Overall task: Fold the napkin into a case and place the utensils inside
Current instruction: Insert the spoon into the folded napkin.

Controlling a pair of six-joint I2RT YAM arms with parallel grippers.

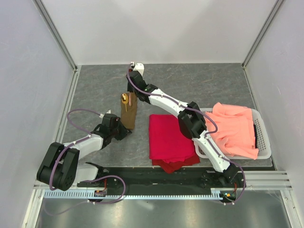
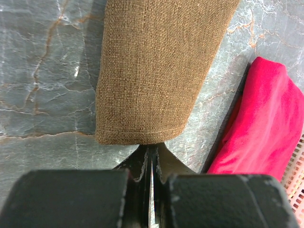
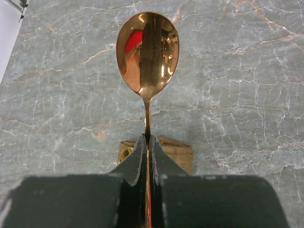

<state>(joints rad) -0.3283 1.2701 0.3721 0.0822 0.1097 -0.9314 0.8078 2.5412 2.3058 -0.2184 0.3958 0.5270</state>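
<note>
Left jaws: closed to a hairline slit, with the tips right at the near hem of the case [image 2: 152, 71]. Whether any fabric is pinched cannot be told.
Right jaws: closed on the thin handle of the spoon [image 3: 147, 52], whose bowl points away from the wrist camera and hangs over the surface [image 1: 95, 90].
Surface edges: a grey marbled slab with a metal rail down its left side, white walls on 3 sides, and the black base rail along the near edge.
Room left of case: grey slab runs from the case to the left rail, crossed low down by the left arm.
Room beyond case: no strip of slab shows between the right arm's far end and the back wall.
Room right of case: only a narrow strip separates the case from the red cloth [image 1: 168, 137]. That cloth's near edge reaches the black rail and its right side runs under the right arm.
Right side: a white basket [image 1: 267, 145] sits just beside the red cloth and holds a salmon-orange cloth [image 1: 235, 130].
Case position: a narrow olive-brown pocket lying lengthwise away from the arms, its near end at the left jaws and its far end below the right jaws.
Case mouth: seen just under the right jaw tips, with 1 gold piece [image 3: 125, 153] showing at its left corner.
Spoon against case: the handle runs back over the mouth. The jaws hide whether its end is inside.
</note>
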